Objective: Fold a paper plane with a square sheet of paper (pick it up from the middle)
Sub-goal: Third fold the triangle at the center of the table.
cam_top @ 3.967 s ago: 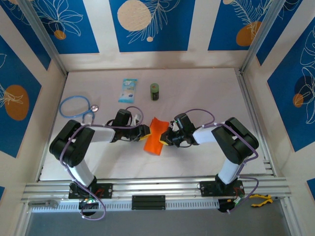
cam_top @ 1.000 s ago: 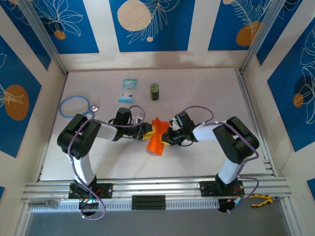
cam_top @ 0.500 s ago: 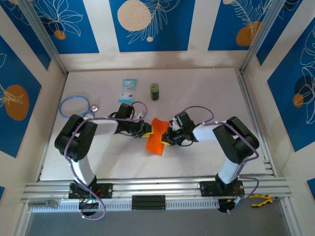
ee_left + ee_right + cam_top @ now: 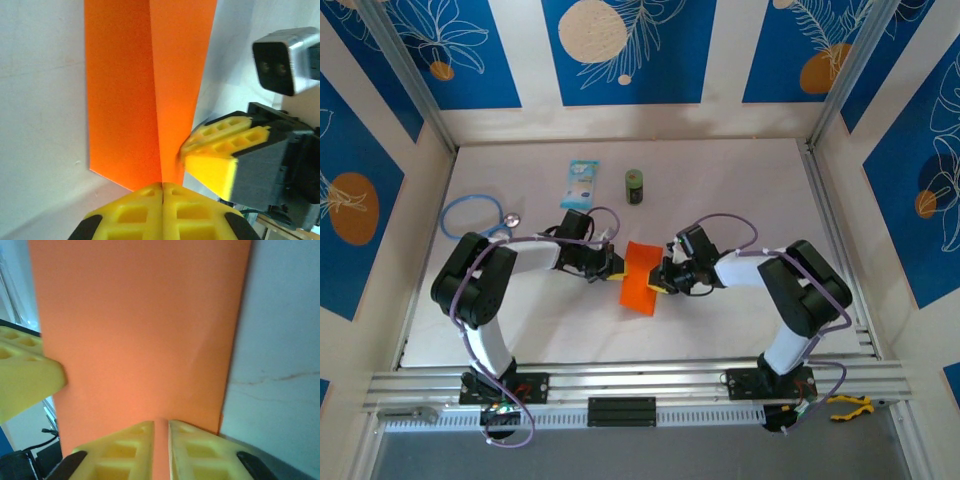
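Orange square sheet of paper sits mid-table, creased down the middle. Left gripper at its 9 o'clock is clenched on the paper at the crease, likely pinning the fold. Right gripper at 3 o'clock has its jaws a sliver apart around the sheet's edge; gripping or loose, can't tell.

Bright, even (wrist views perhaps soft)

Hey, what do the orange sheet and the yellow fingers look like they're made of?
The sheet looks like thin matte paper: one sharp crease, crisp straight edges. The fingers look like dull yellow plastic, perhaps printed, given their open square cells.
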Tool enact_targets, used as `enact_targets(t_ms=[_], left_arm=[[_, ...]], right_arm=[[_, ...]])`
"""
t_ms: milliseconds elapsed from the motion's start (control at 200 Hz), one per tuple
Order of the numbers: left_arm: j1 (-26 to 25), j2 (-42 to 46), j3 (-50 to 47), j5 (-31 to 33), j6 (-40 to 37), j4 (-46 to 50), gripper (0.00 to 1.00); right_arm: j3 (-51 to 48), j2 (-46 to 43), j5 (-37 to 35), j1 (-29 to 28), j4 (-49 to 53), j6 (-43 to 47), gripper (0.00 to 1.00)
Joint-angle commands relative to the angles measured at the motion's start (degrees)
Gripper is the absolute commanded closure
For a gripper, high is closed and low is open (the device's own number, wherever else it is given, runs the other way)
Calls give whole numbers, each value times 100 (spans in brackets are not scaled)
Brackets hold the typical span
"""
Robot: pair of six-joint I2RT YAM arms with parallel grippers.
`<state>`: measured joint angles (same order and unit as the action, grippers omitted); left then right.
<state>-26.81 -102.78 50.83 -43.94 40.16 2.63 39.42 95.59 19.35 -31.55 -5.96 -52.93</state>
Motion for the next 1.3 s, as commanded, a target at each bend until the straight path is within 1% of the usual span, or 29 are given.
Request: enact_targets(t_ms=[0, 95, 185, 255, 360, 440, 565, 610, 655, 680, 710, 730, 790, 895, 1000, 1141, 1296], left_arm=[[-35, 245, -140, 223, 96, 40, 100], [-35, 416, -342, 268, 379, -230, 100], [-35, 577, -571, 364, 672, -512, 100], [-31, 707, -752, 442, 916, -703, 100], [-34, 903, -1037, 538, 1296, -1018, 100], [-35, 1049, -1198, 656, 1482, -1086, 100], [-35, 1233, -1269, 784, 1556, -976, 100], [-35, 1256, -1252, 807, 1552, -923, 100], [-35, 1269, -1251, 818, 1578, -914, 100], [-33, 1280, -1243, 818, 1597, -914, 100], [-34, 1282, -1242, 824, 1623, -929, 100], [-32, 1283, -1249, 838, 1645, -931, 100], [-32, 1281, -1251, 859, 1701, -937, 100], [-35, 1269, -1261, 875, 1805, -948, 100], [-34, 1278, -1280, 888, 1904, -992, 100], [-35, 1288, -1260, 872, 1994, -967, 100], [-29, 1303, -1208, 829, 2022, -901, 100]], right_arm=[[-34, -557, -239, 26, 341, 126, 79], [-104, -1022, -608, 25, 707, 240, 75], [-175, -1423, -914, 11, 1039, 356, 73], [-284, -1713, -1065, -29, 1129, 452, 70], [-398, -2073, -1312, -197, 1146, 626, 69], [-456, -2299, -1821, -534, 1082, 839, 68], [-689, -2594, -3152, -1381, 653, 1422, 63], [-827, -2652, -3598, -1689, 381, 1694, 58], [-948, -2676, -3841, -1941, 96, 1994, 53], [-999, -2677, -3913, -2051, -51, 2158, 51], [-1044, -2673, -3979, -2186, -203, 2337, 46], [-1056, -2670, -4016, -2270, -273, 2469, 45], [-1058, -2625, -4190, -2572, -464, 2926, 45], [-1004, -2379, -4756, -3225, -850, 3786, 44], [-767, -1939, -5372, -3700, -997, 4298, 45], [-534, -1284, -6125, -4111, -1327, 4783, 44], [-357, -782, -6476, -4259, -1429, 4938, 44]])
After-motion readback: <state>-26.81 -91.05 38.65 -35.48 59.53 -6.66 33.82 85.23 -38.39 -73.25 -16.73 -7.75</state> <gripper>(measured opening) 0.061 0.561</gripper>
